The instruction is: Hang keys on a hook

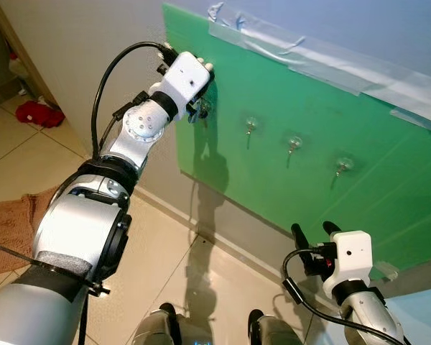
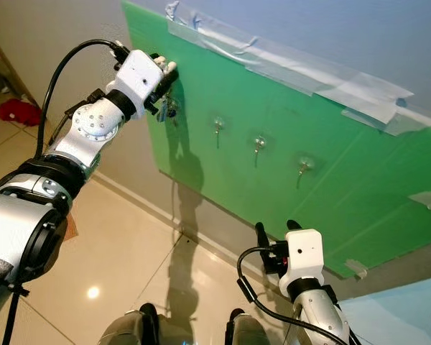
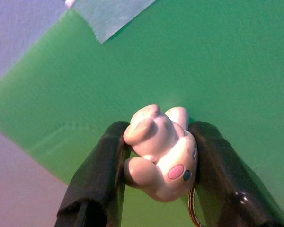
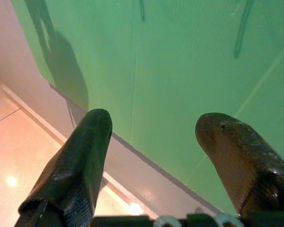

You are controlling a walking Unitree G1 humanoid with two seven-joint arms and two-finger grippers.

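Left claw is clenched on one pink figurine keychain, pressed against the green board's upper left corner. Three hooks sit in a row to its right on the board. Right claw hangs released below the board.

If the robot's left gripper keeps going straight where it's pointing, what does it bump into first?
Most likely the green board on the wall. The left gripper, shut on a pink toy keychain, points straight at it from very close, though the exact gap is hard to judge.
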